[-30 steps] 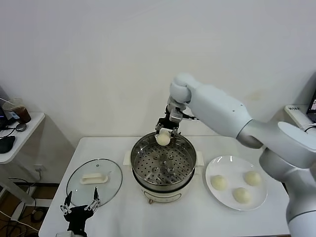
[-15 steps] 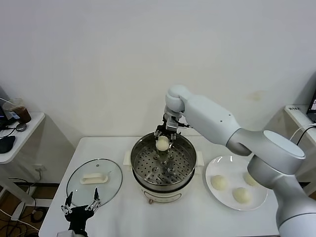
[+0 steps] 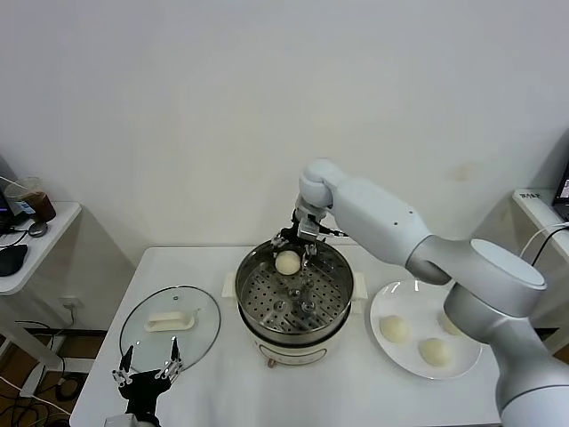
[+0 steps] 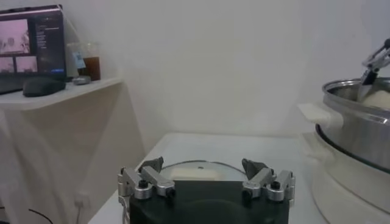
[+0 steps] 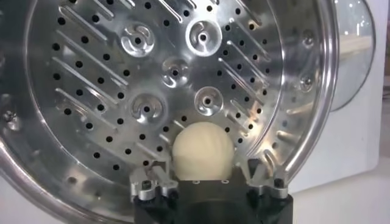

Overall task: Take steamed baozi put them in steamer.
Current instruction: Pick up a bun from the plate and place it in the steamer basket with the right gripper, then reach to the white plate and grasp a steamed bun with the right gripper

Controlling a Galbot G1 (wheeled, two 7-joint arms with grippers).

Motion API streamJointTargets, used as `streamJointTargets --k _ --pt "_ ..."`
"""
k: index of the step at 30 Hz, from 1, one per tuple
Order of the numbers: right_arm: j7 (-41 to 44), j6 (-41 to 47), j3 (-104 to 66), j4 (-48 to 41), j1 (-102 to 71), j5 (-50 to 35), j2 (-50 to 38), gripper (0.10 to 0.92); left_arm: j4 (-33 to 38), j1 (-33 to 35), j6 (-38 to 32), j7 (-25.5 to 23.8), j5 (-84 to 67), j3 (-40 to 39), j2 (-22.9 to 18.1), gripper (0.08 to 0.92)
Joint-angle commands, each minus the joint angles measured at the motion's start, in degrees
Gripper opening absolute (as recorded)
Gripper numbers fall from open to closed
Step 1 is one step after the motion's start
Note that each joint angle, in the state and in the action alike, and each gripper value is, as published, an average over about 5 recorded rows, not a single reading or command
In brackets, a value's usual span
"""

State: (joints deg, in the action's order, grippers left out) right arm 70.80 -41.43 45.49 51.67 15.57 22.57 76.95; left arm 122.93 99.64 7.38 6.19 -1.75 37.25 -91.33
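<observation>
Where the right pincer (image 3: 296,244) gapes wide (gripping nothing), a smooth cream baozi (image 3: 287,262) sits inside the shiny steamer (image 3: 294,297).

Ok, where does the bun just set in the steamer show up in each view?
Head view: bun on the far side of the tray, under the right pincer.
Left wrist view: only a cream sliver above the pot rim at the picture's right edge.
Right wrist view: bun between the open fingers, low centre.
Shared landmark: the steamer.
</observation>
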Motion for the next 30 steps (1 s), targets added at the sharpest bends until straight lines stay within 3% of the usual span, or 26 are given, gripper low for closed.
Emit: streamJointTargets --k 1,7,14,20,24,30 --pt "3.2 5.6 0.6 2.9 1.4 -6.5 -1.8 0.822 0.0 0.0 0.0 -0.1 0.0 0.0 0.0 0.823" --pt "4.3 16.0 -0.1 8.6 5.9 -17.6 -8.7 0.823 0.3 0.0 0.2 -0.3 0.0 -0.1 0.1 0.823" --pt "-0.9 44.0 2.1 15.1 12.9 -29.2 -19.2 0.823 0.6 -0.6 1.8 -1.3 -2.3 0.0 0.0 0.823" --pt "3.7 64.2 -0.1 14.3 13.2 -27.8 -25.2 0.823 1.0 -0.8 2.5 -1.9 -2.5 0.2 1.1 0.823" --pt "6.6 68.9 -1.0 15.8 11.3 -26.4 -28.8 0.823 1.2 -0.5 2.7 -2.0 -2.8 0.7 1.9 0.823" --pt "8.9 68.2 3.4 24.2 7.5 -23.9 -36.9 0.823 1.9 -0.4 3.1 -2.2 -3.5 1.6 2.4 0.823"
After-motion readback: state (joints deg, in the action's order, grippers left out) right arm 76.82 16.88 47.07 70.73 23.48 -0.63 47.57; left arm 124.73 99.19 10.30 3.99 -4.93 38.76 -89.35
